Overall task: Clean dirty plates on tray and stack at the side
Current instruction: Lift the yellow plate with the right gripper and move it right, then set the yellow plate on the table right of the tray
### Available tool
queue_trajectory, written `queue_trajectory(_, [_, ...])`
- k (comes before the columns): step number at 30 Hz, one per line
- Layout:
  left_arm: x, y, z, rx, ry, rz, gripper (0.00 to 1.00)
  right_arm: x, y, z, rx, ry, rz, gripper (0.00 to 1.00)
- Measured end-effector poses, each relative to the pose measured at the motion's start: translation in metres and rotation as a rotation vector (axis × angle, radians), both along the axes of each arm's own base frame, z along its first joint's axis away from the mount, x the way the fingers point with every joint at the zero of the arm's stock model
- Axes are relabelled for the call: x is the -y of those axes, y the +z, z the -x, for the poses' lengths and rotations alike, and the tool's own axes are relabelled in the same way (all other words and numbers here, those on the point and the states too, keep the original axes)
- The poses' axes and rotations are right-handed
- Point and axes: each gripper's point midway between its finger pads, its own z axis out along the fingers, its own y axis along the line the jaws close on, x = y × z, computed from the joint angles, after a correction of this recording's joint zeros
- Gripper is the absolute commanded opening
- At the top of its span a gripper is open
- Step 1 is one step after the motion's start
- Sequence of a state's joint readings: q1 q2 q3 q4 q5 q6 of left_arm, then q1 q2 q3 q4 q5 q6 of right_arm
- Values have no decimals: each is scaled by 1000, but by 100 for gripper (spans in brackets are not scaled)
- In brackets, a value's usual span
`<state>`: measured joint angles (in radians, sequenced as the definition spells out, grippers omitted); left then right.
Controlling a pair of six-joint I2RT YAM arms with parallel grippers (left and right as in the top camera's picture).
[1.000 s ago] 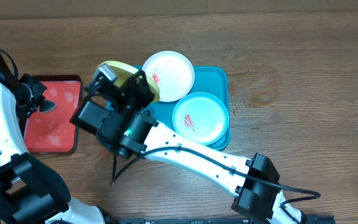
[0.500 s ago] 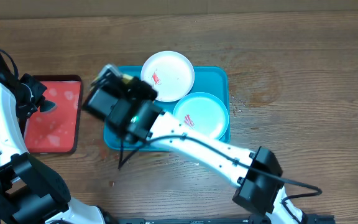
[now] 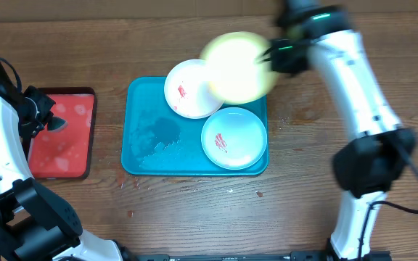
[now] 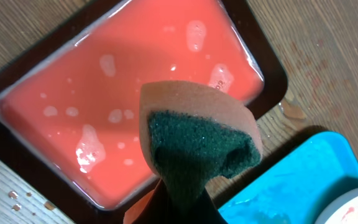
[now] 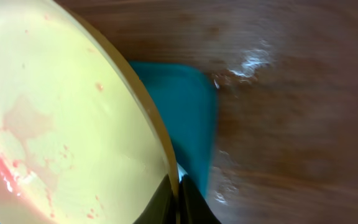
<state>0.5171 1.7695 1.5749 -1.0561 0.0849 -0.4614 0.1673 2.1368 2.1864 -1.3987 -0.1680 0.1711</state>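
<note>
Overhead, the right gripper (image 3: 273, 54) has swung from the teal tray's (image 3: 144, 145) left edge to past its far right corner, lowering the yellow-green plate (image 3: 236, 67) on the way. The white plate (image 3: 191, 88) and light blue plate (image 3: 233, 138) stay behind on the tray. In the left wrist view, the left gripper (image 4: 182, 208) grips a sponge (image 4: 194, 146) directly above the red tray (image 4: 92, 106), unchanged. In the right wrist view, the jaws pinch the plate's rim, and its face beside them shows red smears; setting the plate down right of the tray likely comes next.

red tray (image 3: 62, 134): left of frame, narrow, dark rim, wet film and droplets inside | sponge (image 4: 194, 146): orange, dark green scouring face, folded, centre of left wrist view | wooden table (image 3: 194, 217): wet specks right of centre, red flecks lower centre
</note>
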Motion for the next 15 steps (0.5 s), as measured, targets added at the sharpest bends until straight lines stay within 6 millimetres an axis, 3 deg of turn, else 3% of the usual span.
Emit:
queue_trajectory(3, [2,0,-1,8,-5,12,4,66,-15,3,-80,-155,-33,4])
queue_trajectory(6, [3,0,-2,12,-7,18,4,109,-42,13,-154,-260,-61,4])
queue_trajectory(10, [4,1,-3,16,-10,24,4,144,-81,24,-207,-348,-85,4])
queue_trajectory(13, [4,1,-3,19,-10,25,4,157,-102,27,-213,-381,-98,4])
queue_trajectory(14, [4,1,-4,20,-11,25,4,161,-113,31,-226,-394,-99,23])
queue_trajectory(15, [4,1,-4,19,-10,25,4,162,-116,33,-231,-396,-100,30])
